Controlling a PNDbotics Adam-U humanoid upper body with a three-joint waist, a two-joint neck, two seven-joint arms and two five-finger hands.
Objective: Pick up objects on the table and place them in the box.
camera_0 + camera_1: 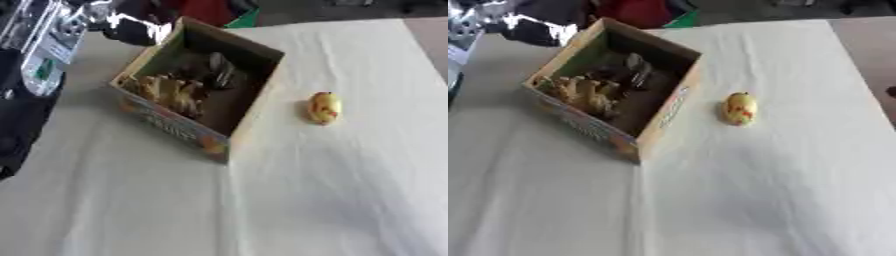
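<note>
A small yellow toy (324,107) lies on the white tabletop (350,190) just right of the open cardboard box (229,131) holding brownish items, and one hand's dark fingers show at the top left.

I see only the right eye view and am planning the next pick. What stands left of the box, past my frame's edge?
Observer: A black and silver shape runs down the left edge, beside the box. A strip of table shows between them.
Operator: Is it a hand?
Observer: I cannot tell. It bears a pale label with a green patch.
</note>
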